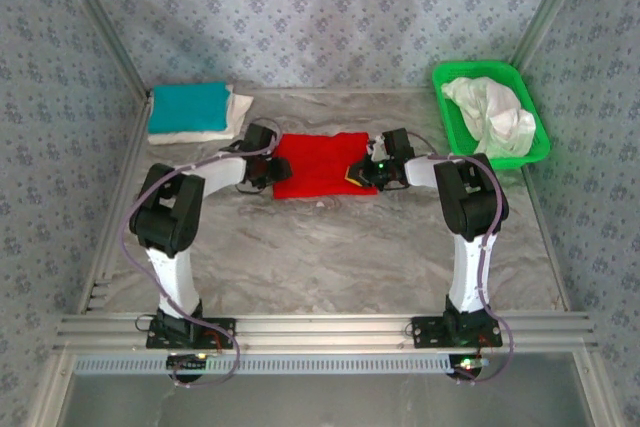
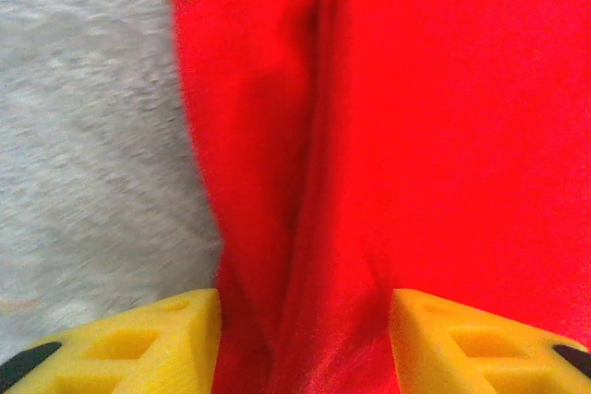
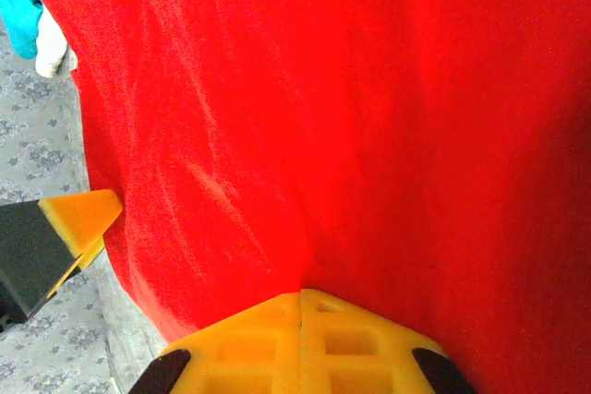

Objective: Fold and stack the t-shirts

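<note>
green basket (image 1: 478, 69): crumpled white t-shirts (image 1: 492, 112)
red t-shirt (image 1: 315, 162) lies flat; left gripper (image 2: 307, 309) half open astride a fold, right gripper (image 3: 300, 297) pinches it

**Left wrist view:** the red t-shirt (image 2: 443, 136) runs off the top, right and bottom edges, so its outline cannot be traced. The left claw (image 2: 303, 320) is cut by the bottom edge. The tabletop (image 2: 83, 136) is blurred.

**Right wrist view:** the right claw (image 3: 300, 302) is cut by the bottom edge. The cloth pinched between its closed pads is hidden.

**Top view:** the white t-shirts (image 1: 238, 112) lie mostly covered by the teal t-shirt (image 1: 188, 105), and their number cannot be told. The same holds for the crumpled white cloth (image 1: 490, 112) in the basket (image 1: 478, 69).
</note>
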Controlling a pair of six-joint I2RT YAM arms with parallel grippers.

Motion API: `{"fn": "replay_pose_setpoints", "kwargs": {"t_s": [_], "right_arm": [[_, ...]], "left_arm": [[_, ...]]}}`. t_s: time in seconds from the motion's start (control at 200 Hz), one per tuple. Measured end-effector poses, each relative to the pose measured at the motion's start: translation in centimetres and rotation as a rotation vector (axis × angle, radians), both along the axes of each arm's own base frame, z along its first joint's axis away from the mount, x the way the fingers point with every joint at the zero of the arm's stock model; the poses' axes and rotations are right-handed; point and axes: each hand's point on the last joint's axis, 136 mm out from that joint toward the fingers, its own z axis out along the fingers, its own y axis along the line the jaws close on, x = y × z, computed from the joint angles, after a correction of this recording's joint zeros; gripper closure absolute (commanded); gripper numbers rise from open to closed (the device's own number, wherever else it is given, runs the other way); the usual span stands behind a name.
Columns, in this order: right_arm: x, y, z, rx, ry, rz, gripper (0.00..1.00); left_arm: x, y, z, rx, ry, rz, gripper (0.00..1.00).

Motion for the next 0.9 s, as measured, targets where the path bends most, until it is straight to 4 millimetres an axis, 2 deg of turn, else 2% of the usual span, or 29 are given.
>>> {"fn": "replay_pose_setpoints", "kwargs": {"t_s": [0.195, 0.325, 0.52, 0.74, 0.899], "right_arm": [[0.0, 0.0, 0.0, 0.000, 0.001, -0.001, 1.00], [0.0, -0.1, -0.1, 0.002, 0.003, -0.001, 1.00], [0.0, -0.1, -0.1, 0.002, 0.003, -0.001, 1.00], [0.0, -0.1, -0.1, 0.002, 0.002, -0.001, 1.00], [0.0, -0.1, -0.1, 0.002, 0.002, -0.001, 1.00]], "left_arm": [[1.0, -1.8, 0.0, -0.035, -0.015, -0.027, 0.49], [1.1, -1.7, -0.3, -0.039, -0.019, -0.015, 0.49], [1.2, -0.9, -0.2, -0.015, -0.026, 0.010, 0.47], [0.3, 1.6, 0.1, 0.056, -0.011, 0.055, 0.46], [0.2, 1.9, -0.4, 0.066, 0.007, 0.052, 0.46]]}}
